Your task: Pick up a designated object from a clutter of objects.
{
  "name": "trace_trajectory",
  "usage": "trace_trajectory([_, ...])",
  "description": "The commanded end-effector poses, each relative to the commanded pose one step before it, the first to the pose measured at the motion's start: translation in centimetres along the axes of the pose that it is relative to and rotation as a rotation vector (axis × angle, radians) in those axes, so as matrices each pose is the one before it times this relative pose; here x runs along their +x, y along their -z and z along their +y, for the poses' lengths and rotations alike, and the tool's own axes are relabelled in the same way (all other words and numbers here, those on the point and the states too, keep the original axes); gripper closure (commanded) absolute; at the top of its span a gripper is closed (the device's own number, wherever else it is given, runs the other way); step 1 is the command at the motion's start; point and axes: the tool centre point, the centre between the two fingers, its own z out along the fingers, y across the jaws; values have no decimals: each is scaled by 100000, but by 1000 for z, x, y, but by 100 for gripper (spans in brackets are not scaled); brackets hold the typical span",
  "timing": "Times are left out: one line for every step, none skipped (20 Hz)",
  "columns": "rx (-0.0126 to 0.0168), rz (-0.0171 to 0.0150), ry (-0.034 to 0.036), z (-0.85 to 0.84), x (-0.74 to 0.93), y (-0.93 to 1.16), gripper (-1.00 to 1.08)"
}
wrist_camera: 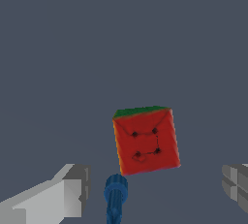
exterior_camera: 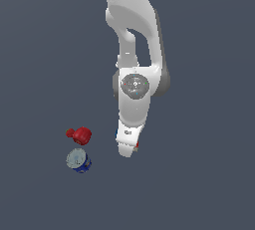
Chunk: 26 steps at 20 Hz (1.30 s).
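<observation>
The puzzle cube (wrist_camera: 146,140) shows a broad red face marked with thin dark lines and dots that divide it into squares, and a narrow green face along one edge. It lies on the grey table (wrist_camera: 121,39), turned a little askew so its edges run at a slight angle to the gripper's fingers (wrist_camera: 63,194). No writing or brand mark can be read on it. Being a cube, it has no long axis.

The gripper (wrist_camera: 155,189) is spread wide: in the wrist view one finger shows at each side of the picture, with the cube lying between them and apart from both. A small blue ribbed cone (wrist_camera: 115,199) sits just beside the cube's lower corner, near one finger.

In the exterior view the arm (exterior_camera: 133,74) leans down over the table and hides nearly all of the cube. Well apart, toward the exterior view's left, lie a red rounded object (exterior_camera: 80,135) and, just beside it, a blue-and-white can (exterior_camera: 78,160), whose label is too blurred to read.
</observation>
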Motion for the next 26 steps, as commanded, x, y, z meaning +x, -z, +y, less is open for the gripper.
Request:
trace_trajectory([-37, 299, 4788, 70, 234, -760, -92])
trace_trajectory([9, 94, 1504, 16, 71, -252, -92])
trace_trajectory([7, 87, 1359, 14, 64, -228, -92])
trace_trajectory([6, 80, 1217, 13, 58, -204, -92])
trace_trajectory([4, 72, 1072, 11, 50, -180, -92])
trace_trajectory([3, 63, 929, 10, 44, -156, -92])
trace_trajectory([2, 54, 785, 8, 37, -132, -92])
trace_trajectory([2, 45, 643, 7, 30, -108, -92])
trace_trajectory([1, 35, 501, 5, 24, -84, -92])
trace_trajectory([1, 25, 358, 4, 17, -60, -92])
trace_trajectory([0, 15, 207, 3, 5, -36, -92])
trace_trajectory([0, 5, 69, 1, 2, -12, -92])
trace_trajectory([57, -36, -442, -24, -14, 46, -92])
trace_trajectory([0, 0, 0, 0, -2, -39, -92])
trace_trajectory([0, 0, 0, -1, -7, -116, -92])
trace_trajectory([0, 0, 0, -2, -11, -192, -92])
trace_trajectory([-7, 4, 69, -11, 26, -263, -92])
trace_trajectory([0, 0, 0, -5, -20, -343, -92])
trace_trajectory([-7, 5, 69, -16, 17, -413, -92])
trace_trajectory([0, 0, 0, -11, -29, -490, -92])
trace_trajectory([-9, 7, 97, -24, 25, -554, -92])
trace_trajectory([-6, 5, 69, -22, 6, -596, -92])
trace_trajectory([-7, 5, 69, -17, 10, -527, -92])
trace_trajectory([0, 0, 0, -3, -25, -452, -92])
trace_trajectory([-8, 5, 68, -2, 23, -366, -92])
trace_trajectory([0, 0, 0, 16, -13, -291, -92])
